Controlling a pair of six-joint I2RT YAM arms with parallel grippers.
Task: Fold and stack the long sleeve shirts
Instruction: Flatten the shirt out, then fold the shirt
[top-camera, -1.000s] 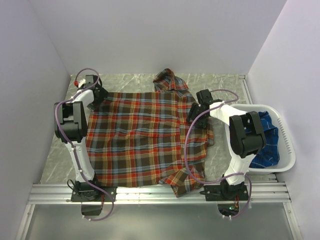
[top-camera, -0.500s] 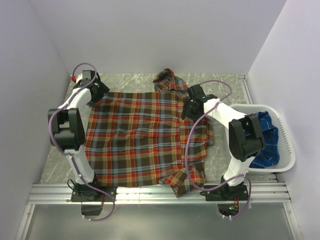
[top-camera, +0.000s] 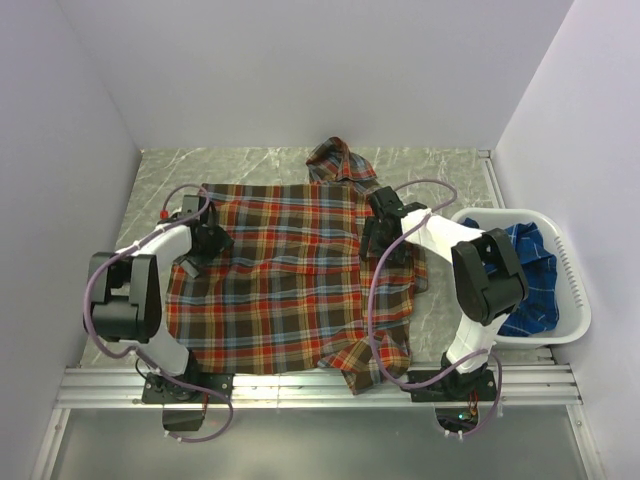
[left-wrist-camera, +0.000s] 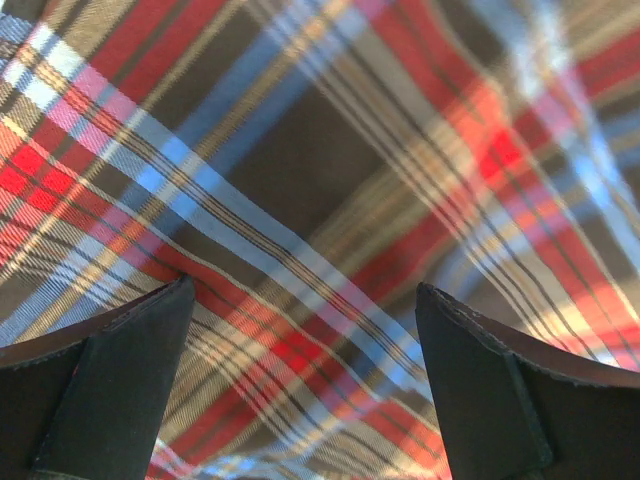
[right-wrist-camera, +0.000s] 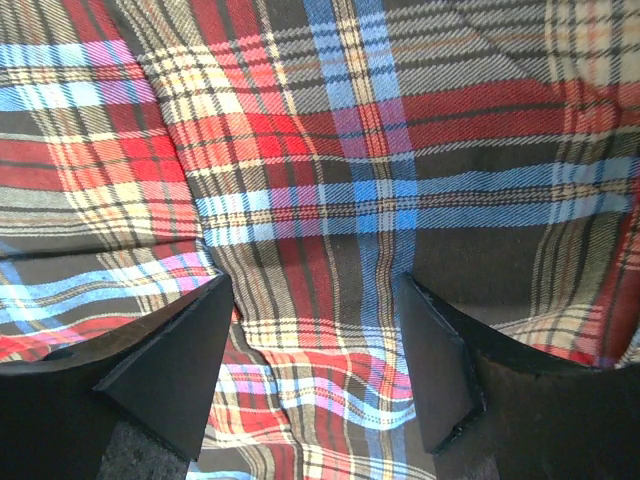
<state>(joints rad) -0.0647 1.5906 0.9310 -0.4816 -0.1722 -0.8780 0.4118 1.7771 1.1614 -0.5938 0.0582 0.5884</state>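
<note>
spreading across the grey marbled table (top-camera: 250, 165) from its near edge, the soft red-orange plaid button-up shirt (top-camera: 290, 290) lies nearly flat, one sleeve rumpled at the near right corner. further in, the left hand (top-camera: 205, 245) sits over the shirt's left side, its black wedge-shaped fingers (left-wrist-camera: 120, 380) released wide and empty. the right hand (top-camera: 385, 225) is parted over the right side, gripping nothing. right of it, a white slotted plastic basket (top-camera: 575, 300) holds the crumpled bright blue plaid shirt (top-camera: 530, 265). farthest, the other sleeve bunches.

Red-orange plaid shirt (top-camera: 290, 290) is spread mostly flat across the counter (top-camera: 250, 162), collar at the right side. Blue plaid shirt (top-camera: 535, 270) sits crumpled in the white basket (top-camera: 577, 300).
</note>
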